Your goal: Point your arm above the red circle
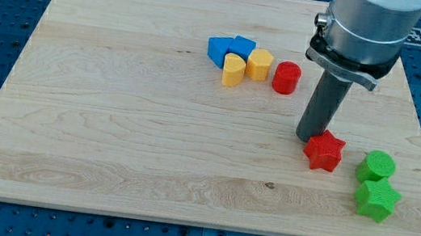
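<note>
The red circle (286, 77), a short red cylinder, stands on the wooden board (112, 121) at the upper middle right, just right of the yellow blocks. My tip (309, 139) is below and to the right of it, touching the upper left edge of a red star (324, 151). The dark rod rises from there to the grey arm at the view's top right.
A blue block (230, 49), a yellow heart-like block (233, 70) and a yellow hexagon-like block (259, 63) cluster left of the red circle. A green cylinder (376, 166) and a green star (377, 199) sit near the board's right bottom edge.
</note>
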Controlling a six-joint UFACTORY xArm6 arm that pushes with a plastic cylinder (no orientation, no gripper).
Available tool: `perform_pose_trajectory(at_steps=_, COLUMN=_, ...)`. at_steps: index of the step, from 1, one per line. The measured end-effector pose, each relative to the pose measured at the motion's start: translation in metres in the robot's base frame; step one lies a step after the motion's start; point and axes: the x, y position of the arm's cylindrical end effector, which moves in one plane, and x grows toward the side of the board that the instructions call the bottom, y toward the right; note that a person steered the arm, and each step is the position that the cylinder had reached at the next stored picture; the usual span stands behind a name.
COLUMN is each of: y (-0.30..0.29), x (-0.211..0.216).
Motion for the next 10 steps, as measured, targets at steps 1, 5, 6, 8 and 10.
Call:
perform_pose_trajectory(at_steps=1, y=0.0, x=0.003)
perform_pose_trajectory(at_steps=5, y=0.004, x=0.02)
perform_pose_trajectory(at_steps=6, y=0.004, x=0.026)
perform_pose_trajectory(at_steps=8, y=0.004, x=0.031)
perform_pose_trajectory(at_steps=10, y=0.012, x=0.041)
